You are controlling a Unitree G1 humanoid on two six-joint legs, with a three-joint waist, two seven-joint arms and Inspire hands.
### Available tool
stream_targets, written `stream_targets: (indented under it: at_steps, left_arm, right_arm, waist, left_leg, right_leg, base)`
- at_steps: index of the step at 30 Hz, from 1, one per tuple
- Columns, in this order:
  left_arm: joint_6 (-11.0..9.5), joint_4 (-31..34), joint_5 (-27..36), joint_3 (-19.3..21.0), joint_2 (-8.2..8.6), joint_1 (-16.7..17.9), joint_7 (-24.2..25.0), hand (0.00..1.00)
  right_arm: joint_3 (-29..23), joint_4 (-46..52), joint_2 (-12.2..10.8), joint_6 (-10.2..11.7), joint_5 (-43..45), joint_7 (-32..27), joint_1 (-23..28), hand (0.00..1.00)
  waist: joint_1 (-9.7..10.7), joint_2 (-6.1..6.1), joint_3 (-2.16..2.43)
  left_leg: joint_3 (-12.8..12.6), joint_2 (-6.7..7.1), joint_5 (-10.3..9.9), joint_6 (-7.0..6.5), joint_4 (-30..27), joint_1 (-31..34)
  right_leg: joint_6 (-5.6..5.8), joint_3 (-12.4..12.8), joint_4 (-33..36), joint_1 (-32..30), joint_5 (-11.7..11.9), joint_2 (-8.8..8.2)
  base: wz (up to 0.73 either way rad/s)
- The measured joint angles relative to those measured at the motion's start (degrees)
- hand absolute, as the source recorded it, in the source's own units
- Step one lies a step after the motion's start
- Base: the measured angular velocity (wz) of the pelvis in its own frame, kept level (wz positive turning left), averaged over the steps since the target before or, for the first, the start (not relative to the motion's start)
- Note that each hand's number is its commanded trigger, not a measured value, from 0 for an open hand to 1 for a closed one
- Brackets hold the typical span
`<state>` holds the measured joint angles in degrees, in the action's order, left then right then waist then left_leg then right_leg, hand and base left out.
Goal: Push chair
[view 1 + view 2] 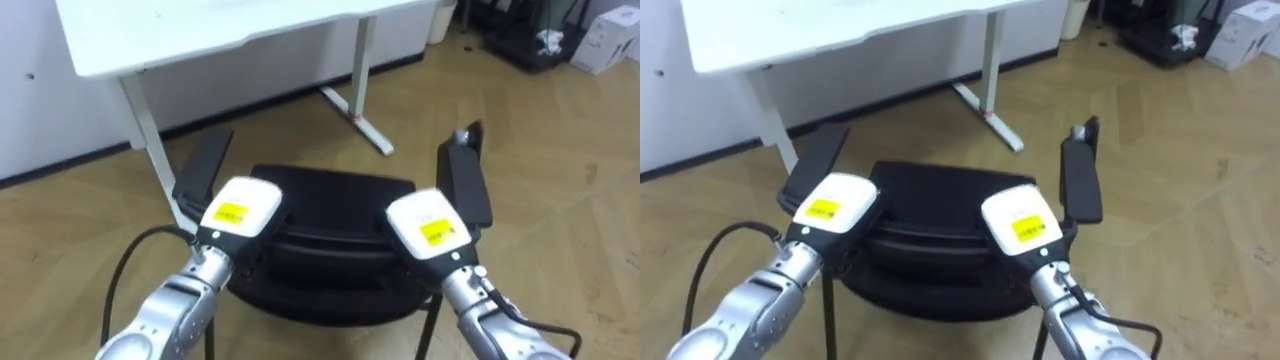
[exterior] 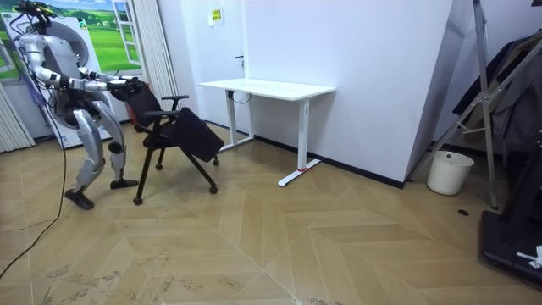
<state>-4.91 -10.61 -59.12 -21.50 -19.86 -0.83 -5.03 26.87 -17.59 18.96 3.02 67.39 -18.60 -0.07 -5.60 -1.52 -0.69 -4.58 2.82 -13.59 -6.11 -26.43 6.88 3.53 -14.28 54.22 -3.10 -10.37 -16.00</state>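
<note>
Closest to the camera, the left robot hand point(image 1: 238, 210) and the right robot hand point(image 1: 428, 222) lie side by side against the top of the backrest of the black chair point(image 1: 330, 195). Their fingers are hidden behind the backrest, so I cannot tell whether they grasp it. The chair stands on the wooden floor point(image 1: 560, 160), between the robot and the white desk point(image 1: 200, 35), with its seat toward the desk.

It looked like an office; a white tabletop point(image 2: 267, 87) stood against a bare wall point(image 2: 373, 68); a black chair point(image 2: 182, 131) and a bin point(image 2: 450, 174) stood nearby.
</note>
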Motion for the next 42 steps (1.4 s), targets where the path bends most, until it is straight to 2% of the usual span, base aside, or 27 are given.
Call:
stream_targets:
  at_steps: [1,3,5,7,8,9,10,11,12,13,17,20,22,23,25,27,28,29,30,32,35,36,37,38,39,40,42]
  left_arm:
    - [-0.09,0.19,0.12,0.11,-0.57,0.05,-0.14,1.0]
    - [-0.43,0.26,0.14,0.44,-1.2,0.35,-0.8,1.0]
    - [-0.49,0.03,0.14,0.6,-1.47,0.67,-1.08,1.0]
    - [-0.5,-0.01,0.63,0.62,-1.31,1.33,-1.11,1.0]
    - [-0.48,-0.11,0.87,0.6,-1.07,1.5,-1.1,1.0]
    - [-0.43,-0.56,0.57,0.43,-0.63,1.49,-1.09,1.0]
    - [-0.32,-0.64,0.5,0.59,-0.23,1.51,-1.3,1.0]
    - [-0.32,-0.65,0.58,0.64,-0.17,1.49,-1.3,1.0]
    - [-0.31,-0.38,0.61,0.82,-0.13,1.64,-1.36,1.0]
    - [-0.08,-0.23,0.73,1.0,-0.02,1.99,-1.6,1.0]
    - [0.86,1.19,0.58,1.38,-0.06,1.97,-1.95,1.0]
    - [0.85,0.29,0.6,1.91,-0.09,1.35,-1.99,1.0]
    - [0.84,-0.82,0.81,2.15,0.0,1.48,-2.03,1.0]
    - [0.8,-1.29,0.84,2.15,0.09,1.49,-2.15,1.0]
    - [0.79,-2.08,0.72,2.04,0.3,2.27,-3.0,1.0]
    - [0.79,-1.9,0.72,2.04,0.3,2.91,-3.72,1.0]
    - [0.79,-1.9,0.74,1.99,0.28,2.9,-4.42,1.0]
    - [0.79,-1.99,0.74,1.97,0.38,2.77,-4.66,1.0]
    - [0.79,-2.25,0.69,1.69,0.47,2.4,-4.96,1.0]
    - [1.12,-2.55,0.69,1.12,0.7,2.29,-6.07,1.0]
    - [1.18,-2.81,0.61,-0.31,0.78,2.48,-7.22,1.0]
    - [1.18,-1.91,0.12,-0.71,0.81,2.9,-7.32,1.0]
    - [1.19,-0.59,-0.74,-0.93,0.99,3.46,-7.33,1.0]
    - [1.2,0.27,-1.15,-0.99,0.95,3.96,-7.32,1.0]
    - [1.19,1.56,-1.34,-1.14,0.88,4.7,-7.28,1.0]
    - [1.21,2.16,-1.47,-1.12,0.94,4.78,-7.25,1.0]
    - [1.25,2.22,-1.47,-1.09,0.97,4.4,-7.16,1.0]
  right_arm:
    - [0.21,0.11,-0.36,-0.18,0.18,0.0,-0.12,1.0]
    - [1.11,0.2,-0.51,-0.56,0.23,0.0,-0.41,1.0]
    - [1.29,0.01,-0.73,-0.57,0.38,-0.01,-0.43,1.0]
    - [1.39,-0.15,-0.69,-0.03,0.57,-0.12,-0.36,1.0]
    - [1.35,-0.39,-0.64,0.05,0.62,-0.1,-0.69,1.0]
    - [1.18,-1.14,-0.06,0.77,0.47,-0.27,-0.85,1.0]
    - [1.13,-1.08,0.36,1.05,0.63,-0.77,-0.94,1.0]
    - [1.13,-0.81,0.63,1.08,0.78,-0.69,-1.08,1.0]
    - [1.12,-0.15,0.81,1.1,0.97,-0.51,-1.29,1.0]
    - [1.17,0.03,0.84,1.16,1.06,0.04,-1.63,1.0]
    - [1.14,0.24,0.81,1.28,1.0,1.01,-3.09,1.0]
    - [1.13,-0.1,0.04,1.28,0.76,2.64,-4.2,1.0]
    - [1.14,-1.78,-0.85,2.1,0.9,3.03,-4.92,1.0]
    - [1.14,-2.2,-0.9,2.34,0.89,3.11,-5.02,1.0]
    - [1.13,-3.78,-1.33,3.24,0.96,2.89,-5.02,1.0]
    - [1.13,-3.48,-1.21,3.45,0.95,2.8,-4.82,1.0]
    - [1.12,-3.33,-1.03,3.47,0.95,2.54,-5.01,1.0]
    - [1.11,-3.37,-0.92,3.47,0.94,2.45,-5.15,1.0]
    - [1.11,-3.49,-0.57,3.53,0.81,2.38,-5.44,1.0]
    - [1.05,-3.6,-0.26,3.63,0.68,2.07,-5.62,1.0]
    - [0.82,-3.11,0.58,3.59,0.71,0.21,-3.75,1.0]
    - [0.51,-1.89,1.23,3.29,0.72,-0.46,-2.37,1.0]
    - [-0.24,-0.07,1.81,3.02,0.99,-1.17,-0.62,1.0]
    - [-0.57,0.49,1.83,3.01,1.25,-1.45,0.22,1.0]
    - [-1.14,1.7,1.81,2.86,1.81,-2.02,1.72,1.0]
    - [-1.62,3.1,1.8,2.32,2.45,-2.04,2.68,1.0]
    - [-1.92,4.24,1.73,1.65,3.2,-2.06,3.19,1.0]
  waist:
    - [-0.56,0.53,-0.04]
    - [-0.98,0.71,-0.1]
    - [-0.83,0.87,-0.15]
    - [0.26,0.61,-0.23]
    - [0.69,0.66,-0.15]
    - [1.26,0.59,0.1]
    - [1.54,0.24,0.35]
    - [1.71,0.54,0.65]
    - [1.64,0.71,0.66]
    - [1.58,1.04,0.77]
    - [1.26,1.72,0.88]
    - [0.67,1.32,0.66]
    - [0.46,1.3,0.55]
    - [0.4,1.35,0.54]
    - [0.26,1.19,0.48]
    - [0.29,0.91,0.46]
    - [0.62,0.77,0.39]
    - [0.71,0.68,0.32]
    - [0.54,0.47,0.21]
    - [0.69,0.11,0.1]
    - [1.3,-0.6,-0.08]
    - [1.23,-0.74,0.01]
    - [0.89,-0.63,-0.03]
    - [0.76,-0.65,0.22]
    - [1.05,-1.35,0.88]
    - [1.18,-1.55,1.32]
    - [1.44,-1.42,1.27]
  left_leg:
    - [1.11,-0.05,-0.14,-0.04,0.81,-0.67]
    - [2.42,-0.13,-0.25,0.1,2.11,-1.83]
    - [3.69,-0.1,-0.62,0.28,3.12,-3.3]
    - [4.42,0.04,-2.14,0.93,3.59,-5.69]
    - [5.15,0.13,-2.58,1.1,3.58,-6.39]
    - [5.62,-0.13,-3.42,1.84,3.58,-7.3]
    - [6.38,-0.53,-4.09,2.66,3.56,-7.54]
    - [6.43,-0.98,-4.32,3.16,3.6,-7.71]
    - [6.49,-1.68,-4.67,4.25,4.23,-8.55]
    - [6.54,-2.32,-5.0,4.8,5.43,-9.78]
    - [5.16,-6.02,-6.26,6.91,5.71,-11.07]
    - [1.56,-8.12,-6.82,7.81,-1.45,-10.4]
    - [1.66,-9.81,-5.2,8.62,-14.43,-6.95]
    - [1.62,-10.3,-4.21,8.69,-17.71,-5.97]
    - [1.55,-11.38,2.25,8.62,-27.45,-2.59]
    - [0.86,-12.01,6.84,8.61,-31.34,-0.63]
    - [0.97,-11.97,6.85,8.62,-32.49,0.66]
    - [0.94,-11.91,6.23,7.82,-32.42,1.33]
    - [0.66,-11.9,4.14,7.67,-31.25,3.0]
    - [-0.1,-11.79,1.89,8.1,-26.65,5.69]
    - [-0.14,-9.25,2.15,8.22,-10.02,7.15]
    - [-0.23,-8.19,3.01,8.67,-2.18,7.33]
    - [-0.04,-7.63,7.15,7.8,3.56,7.45]
    - [0.04,-6.88,9.19,7.73,5.04,7.2]
    - [-0.18,-5.48,11.46,7.06,6.87,6.19]
    - [-1.45,-4.74,12.12,6.09,7.59,5.3]
    - [-2.89,-3.77,11.24,5.01,7.06,4.74]
  right_leg:
    - [-0.04,0.08,-0.58,-2.99,-2.28,1.51]
    - [-0.11,0.08,-5.13,-7.31,-4.03,4.63]
    - [-0.51,0.17,-13.69,-10.51,-3.93,7.3]
    - [-1.19,0.56,-29.94,-10.75,-0.46,9.36]
    - [-1.41,0.98,-32.59,-10.53,1.18,9.95]
    - [-2.02,2.49,-34.12,-9.37,4.95,10.68]
    - [-3.1,3.48,-34.35,-8.55,6.11,11.82]
    - [-3.2,3.41,-34.55,-8.12,6.18,12.35]
    - [-4.65,3.33,-34.49,-7.59,7.02,13.08]
    - [-6.5,2.96,-34.49,-6.77,6.7,13.77]
    - [-8.01,0.52,-34.04,-5.11,3.5,16.03]
    - [-8.64,-0.5,-31.92,-3.98,-0.07,16.73]
    - [-9.61,-0.72,-29.39,-1.78,-2.83,16.85]
    - [-9.76,-0.84,-28.95,-0.94,-3.59,16.94]
    - [-10.01,-0.81,-28.38,2.13,-5.84,17.19]
    - [-10.1,-0.69,-28.44,3.62,-6.88,17.1]
    - [-10.18,-0.73,-28.57,3.95,-7.2,16.96]
    - [-10.17,-0.74,-28.62,4.11,-7.35,16.85]
    - [-10.08,-0.74,-28.6,4.36,-7.66,16.52]
    - [-9.73,-0.66,-28.87,4.81,-8.16,15.62]
    - [-7.84,0.49,-30.72,7.24,-9.29,14.54]
    - [-7.2,0.73,-30.76,7.71,-10.08,13.97]
    - [-6.62,1.43,-30.88,8.19,-10.7,13.65]
    - [-5.81,1.96,-31.03,8.27,-10.72,13.37]
    - [-4.55,2.62,-31.58,8.39,-10.78,12.64]
    - [-3.59,3.15,-32.37,8.83,-10.69,11.96]
    - [-2.41,3.75,-35.25,10.27,-9.66,11.22]
  base:
    - [-0.14]
    - [0.16]
    - [0.44]
    - [0.59]
    - [0.74]
    - [0.77]
    - [0.72]
    - [0.5]
    - [0.33]
    - [0.26]
    - [0.26]
    - [0.14]
    - [0.05]
    - [0.09]
    - [0.02]
    - [0.03]
    - [0.05]
    - [0.0]
    - [-0.1]
    - [-0.09]
    - [-0.01]
    - [-0.14]
    - [-0.23]
    - [-0.25]
    - [-0.23]
    - [-0.21]
    - [-0.24]
